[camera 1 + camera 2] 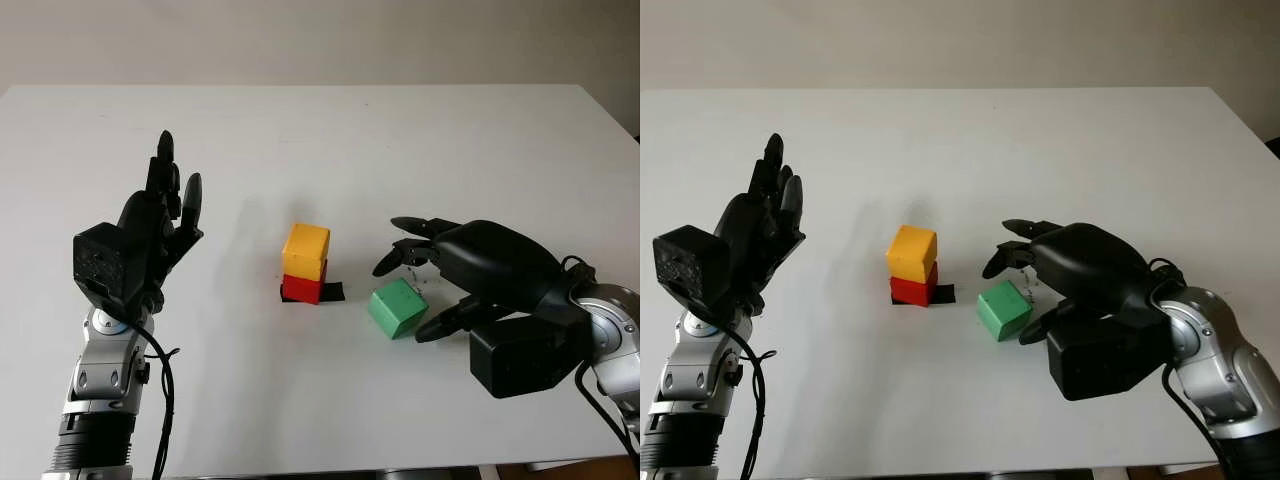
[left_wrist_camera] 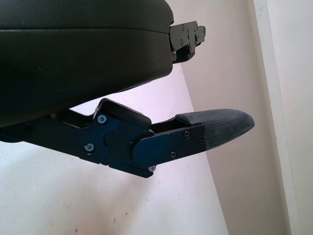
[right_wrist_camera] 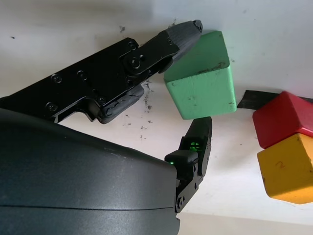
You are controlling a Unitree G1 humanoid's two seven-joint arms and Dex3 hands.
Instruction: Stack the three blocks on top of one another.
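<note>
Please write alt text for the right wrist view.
The right hand closes its fingers around a green block on the white table. Beside it, a yellow block sits on a red block.

Black tape mark point(image 1: 322, 293) mostly hidden beneath the red block point(image 1: 304, 286).

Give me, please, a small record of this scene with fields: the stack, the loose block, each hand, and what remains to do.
stack: yellow block on red block, above a black mark on the white table
loose block: green block, on the table right of the stack
right hand: around the green block, fingers at two of its sides, not lifted
left hand: open, raised left of the stack
remaining: green block onto yellow
</note>
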